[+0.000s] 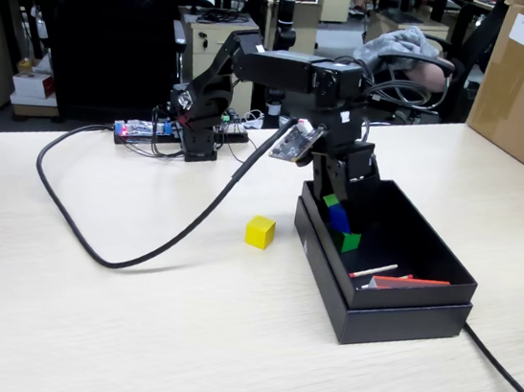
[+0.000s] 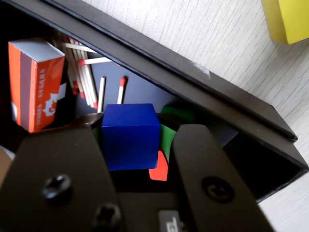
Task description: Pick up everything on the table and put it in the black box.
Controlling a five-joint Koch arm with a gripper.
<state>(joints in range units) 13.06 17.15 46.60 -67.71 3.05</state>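
Blue cube (image 2: 130, 136) held over the black box (image 1: 401, 316), about to be dropped in.

Left to right in the fixed view: yellow cube (image 1: 259, 231) sits alone on the table (image 1: 128, 333), just beside the box wall (not yet collected). The gripper (image 2: 140, 145) hangs inside the box's far-left end, fingers clenched on the blue cube, likely low so it lands cleanly. Green cube (image 1: 348, 240) and a red cube (image 2: 159, 170) lie beneath. Matchbox (image 2: 36, 84) and matches (image 2: 87, 82) occupy the other end, so cubes cluster here.

Matchbox (image 2: 36, 84) print (white on orange) is unreadable.
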